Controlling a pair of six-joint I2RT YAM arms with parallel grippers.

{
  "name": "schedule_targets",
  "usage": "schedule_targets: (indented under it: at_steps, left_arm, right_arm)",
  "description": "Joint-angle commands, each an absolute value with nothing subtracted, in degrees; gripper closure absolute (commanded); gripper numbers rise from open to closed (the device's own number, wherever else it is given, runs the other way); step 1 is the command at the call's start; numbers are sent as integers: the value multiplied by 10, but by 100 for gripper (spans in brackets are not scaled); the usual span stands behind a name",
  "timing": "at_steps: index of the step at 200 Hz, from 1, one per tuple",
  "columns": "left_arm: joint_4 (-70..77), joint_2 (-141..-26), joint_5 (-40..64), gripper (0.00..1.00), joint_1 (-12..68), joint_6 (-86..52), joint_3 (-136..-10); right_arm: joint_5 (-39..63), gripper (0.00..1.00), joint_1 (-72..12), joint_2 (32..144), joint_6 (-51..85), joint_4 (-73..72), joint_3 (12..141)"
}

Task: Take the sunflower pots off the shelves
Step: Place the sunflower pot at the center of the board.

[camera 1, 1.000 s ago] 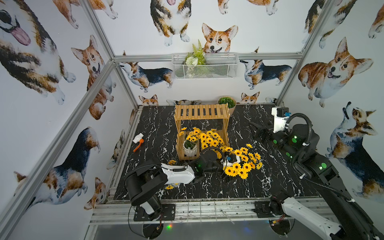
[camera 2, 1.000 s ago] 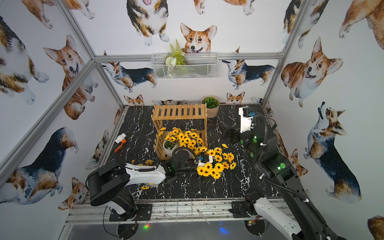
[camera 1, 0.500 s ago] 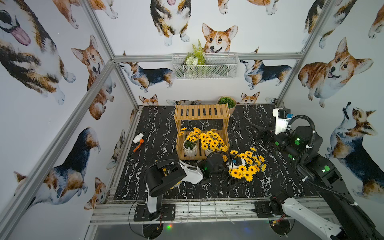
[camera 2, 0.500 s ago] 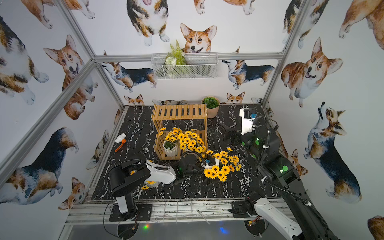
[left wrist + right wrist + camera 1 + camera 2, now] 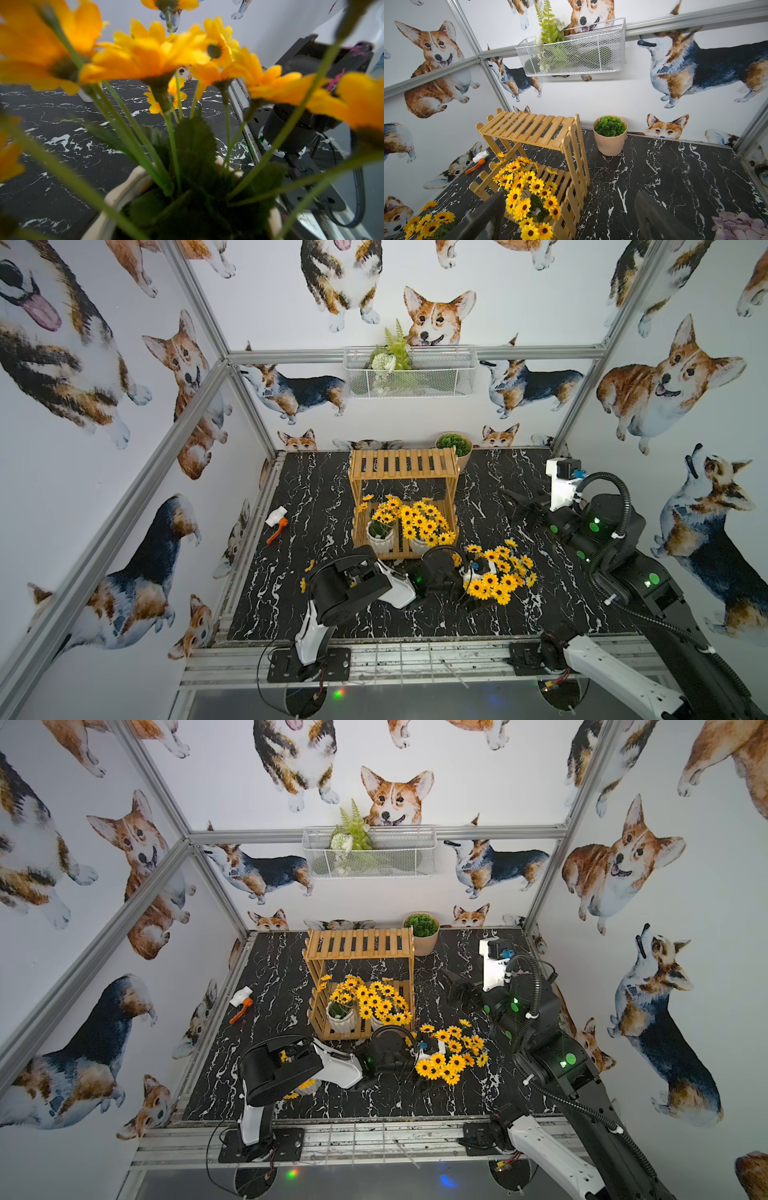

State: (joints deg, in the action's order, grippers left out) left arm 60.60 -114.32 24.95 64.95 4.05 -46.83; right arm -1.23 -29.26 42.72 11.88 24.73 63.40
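The shelves stand at the back middle, with the top tier bare. Two sunflower pots sit side by side on the lower tier. In front and to the right, my left gripper is shut on a third sunflower pot low over the table. Its white ribbed rim and stems fill the left wrist view, hiding the fingers. Yellow blooms of another sunflower pot peek out from under my left arm. My right gripper hangs open and empty, right of the shelves.
A beige pot with a green succulent stands behind the rack's right corner. A white wire basket with greenery hangs on the back wall. A white and orange tool lies at the left. Pale pink flowers lie near my right arm.
My left arm has swung to the right, carrying the sunflower pot with it, and its elbow has folded in toward the middle. The right arm has barely shifted.
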Motion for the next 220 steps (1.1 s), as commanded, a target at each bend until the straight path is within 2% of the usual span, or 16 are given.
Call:
schedule_targets:
  at_steps: [1, 187, 220]
  left_arm:
    - [684, -1155, 246, 100, 650, 35, -480]
    - [730, -1237, 228, 100, 648, 5, -520]
    - [742, -1249, 225, 95, 645, -5, -519]
  right_arm:
    - [-8, 0, -293, 426, 117, 248, 634]
    - [-9, 0, -294, 431, 113, 248, 628]
    - [-12, 0, -294, 430, 113, 248, 626]
